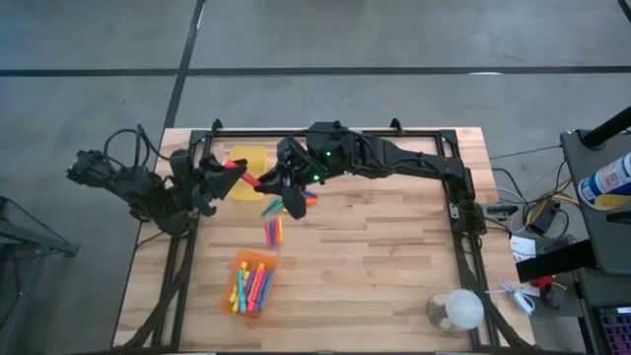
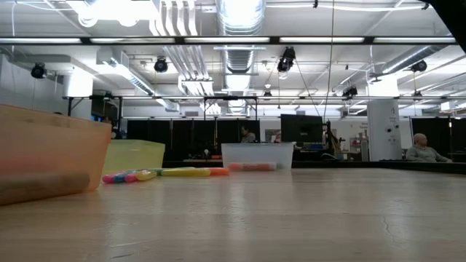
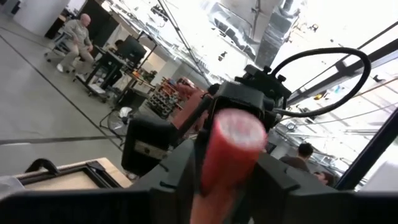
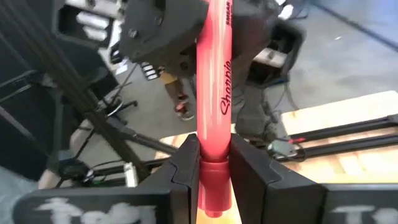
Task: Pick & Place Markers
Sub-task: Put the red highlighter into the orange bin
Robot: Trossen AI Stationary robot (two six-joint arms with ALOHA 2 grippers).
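Red is the marker (image 4: 211, 118) at the centre of things, a felt-tip with black lettering down its barrel, held in the air above the wooden worktop (image 1: 394, 256) with a claw at each end. The right claw (image 4: 210, 177) is closed narrow on one end, its two dark fingers pressed against the barrel on either side. The left claw (image 3: 227, 180) has the other end between its fingers, with the round red end facing its camera (whether those fingers are actually clamping or only standing around the barrel, I cannot tell). From overhead the two claws meet over the far left part of the worktop, with the marker bridging them over a yellow bin (image 1: 248, 160). Near them, a few loose markers (image 1: 274, 232) lie in a small cluster on the wood, touching or nearly so. Closer to the front edge, an orange bin (image 1: 252, 284) holds several more markers in pink, yellow, green and blue. A round whitish object (image 1: 459, 310) sits well apart at the right front corner.
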